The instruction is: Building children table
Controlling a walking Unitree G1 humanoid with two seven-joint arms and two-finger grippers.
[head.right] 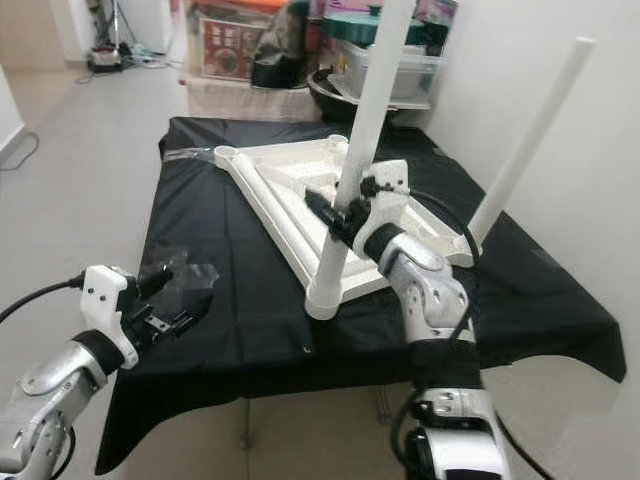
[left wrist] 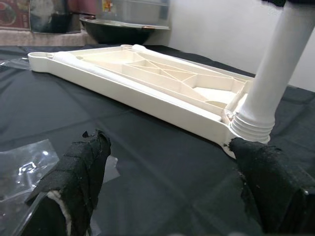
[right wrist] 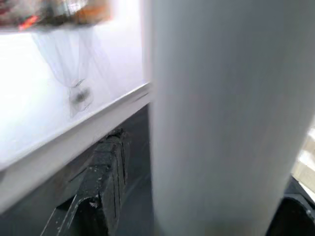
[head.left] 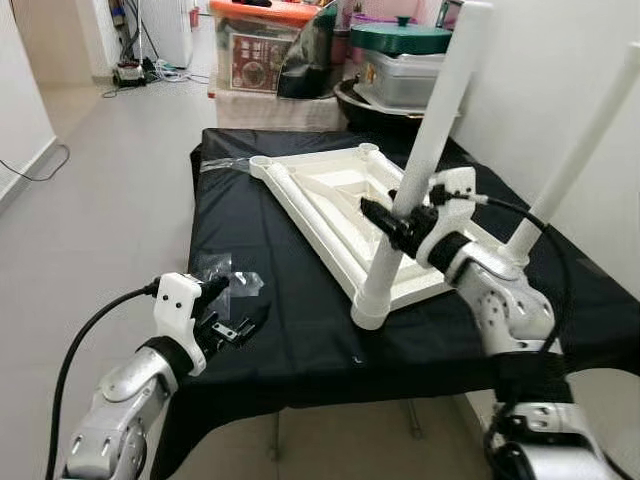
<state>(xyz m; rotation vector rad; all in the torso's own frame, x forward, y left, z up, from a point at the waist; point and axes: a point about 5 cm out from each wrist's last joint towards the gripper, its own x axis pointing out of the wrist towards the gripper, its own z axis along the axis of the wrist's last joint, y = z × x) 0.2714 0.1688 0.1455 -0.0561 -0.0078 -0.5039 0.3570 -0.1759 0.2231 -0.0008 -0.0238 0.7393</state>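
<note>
A low table draped in a black cloth (head.left: 300, 320) fills the middle of the scene. On it lies a white plastic tabletop (head.left: 330, 205), upside down, its ribbed underside facing up. Two white legs already stand in its corner sockets. The near leg (head.left: 425, 160) rises from the corner closest to the robot, tilted slightly away. The far leg (head.left: 580, 150) stands at the right-hand corner, near a pale wall, also leaning. An open socket shows at the far left corner of the tabletop.

R arm: the right gripper (head.left: 398, 222) is at the near leg, partway up its shaft, black fingers open around it. In the right wrist view the leg (right wrist: 226, 118) is a blurred white column very close to the camera, w/ one black finger (right wrist: 98, 191) beside it.

L arm: the left gripper (head.left: 228, 325) hovers low at the near left edge of the table, apart from the tabletop, fingers spread and holding nothing. In the left wrist view its two fabric-wrapped fingertips (left wrist: 78, 177) frame the cloth, w/ the near leg's ribbed base (left wrist: 253, 125) seated in the corner beyond. A crumpled clear plastic bag (head.left: 225, 272) lies on the cloth just beside this gripper.

Behind the table: stacked storage boxes (head.left: 262, 45), a dark bowl and a green-lidded container (head.left: 400, 38). Pale floor (head.left: 100, 200) to the left.
</note>
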